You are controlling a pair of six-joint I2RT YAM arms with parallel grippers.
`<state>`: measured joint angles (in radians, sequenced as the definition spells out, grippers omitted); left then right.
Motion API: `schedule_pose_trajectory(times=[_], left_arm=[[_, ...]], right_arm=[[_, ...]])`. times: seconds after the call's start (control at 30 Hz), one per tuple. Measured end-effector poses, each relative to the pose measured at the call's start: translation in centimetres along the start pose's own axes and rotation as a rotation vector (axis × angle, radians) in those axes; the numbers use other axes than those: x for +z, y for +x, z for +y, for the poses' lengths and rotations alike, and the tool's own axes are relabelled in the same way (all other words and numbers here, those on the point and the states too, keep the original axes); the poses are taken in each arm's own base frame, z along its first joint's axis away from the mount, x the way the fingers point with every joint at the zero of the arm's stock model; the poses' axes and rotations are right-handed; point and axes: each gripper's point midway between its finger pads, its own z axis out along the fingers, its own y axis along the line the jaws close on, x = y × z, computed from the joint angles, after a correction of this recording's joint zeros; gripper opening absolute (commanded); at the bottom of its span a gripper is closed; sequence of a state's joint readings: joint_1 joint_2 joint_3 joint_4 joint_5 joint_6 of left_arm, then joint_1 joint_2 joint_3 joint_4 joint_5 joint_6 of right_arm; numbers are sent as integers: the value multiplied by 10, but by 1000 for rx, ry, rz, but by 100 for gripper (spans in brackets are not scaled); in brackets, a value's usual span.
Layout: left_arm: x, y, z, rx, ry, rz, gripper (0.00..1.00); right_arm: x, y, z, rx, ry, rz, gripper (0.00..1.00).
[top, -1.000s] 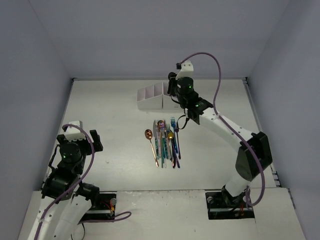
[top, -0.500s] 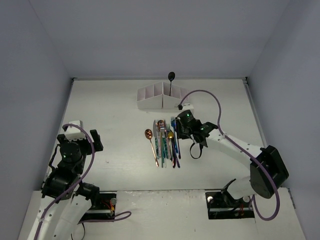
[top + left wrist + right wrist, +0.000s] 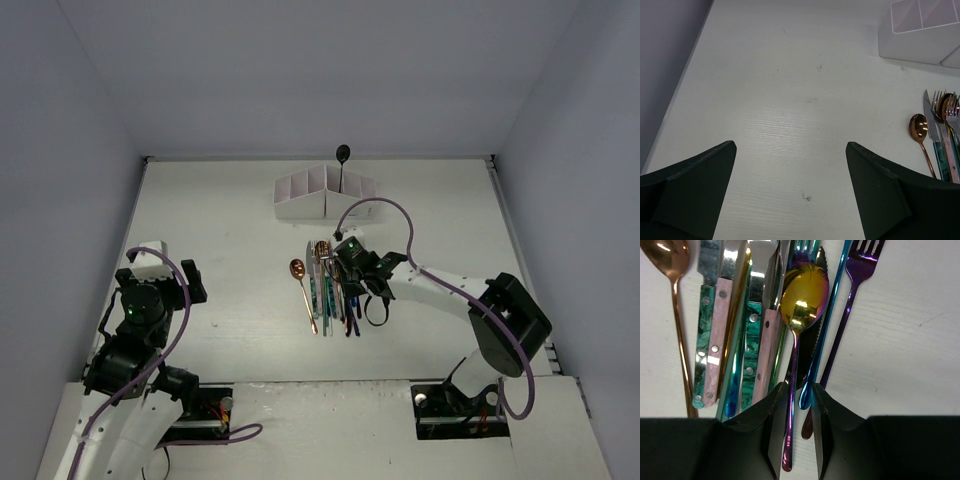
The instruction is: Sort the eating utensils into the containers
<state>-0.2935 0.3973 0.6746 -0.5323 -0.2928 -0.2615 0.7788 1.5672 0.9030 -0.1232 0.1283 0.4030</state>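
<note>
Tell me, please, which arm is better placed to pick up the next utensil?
Right. The right gripper sits over the utensil pile, fingers either side of the handle of the gold-bowled, rainbow-handled metal spoon. The left gripper hovers open above bare white table, away from the pile.

The right arm is no longer up over the white box. It has come down low over the pile of utensils on the surface. A black spoon now stands in the box. The right pincer is narrower, with one finger on each side of the gold spoon handle.
</note>
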Motion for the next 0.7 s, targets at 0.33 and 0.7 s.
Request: schedule_pose_trajectory(times=[0.33, 0.7], left_arm=[[0, 0, 0, 0, 0, 0, 90], [0, 0, 0, 0, 0, 0, 90]], right_arm=[[20, 9, -2, -12, 34, 43, 22], [28, 5, 2, -11, 33, 40, 20]])
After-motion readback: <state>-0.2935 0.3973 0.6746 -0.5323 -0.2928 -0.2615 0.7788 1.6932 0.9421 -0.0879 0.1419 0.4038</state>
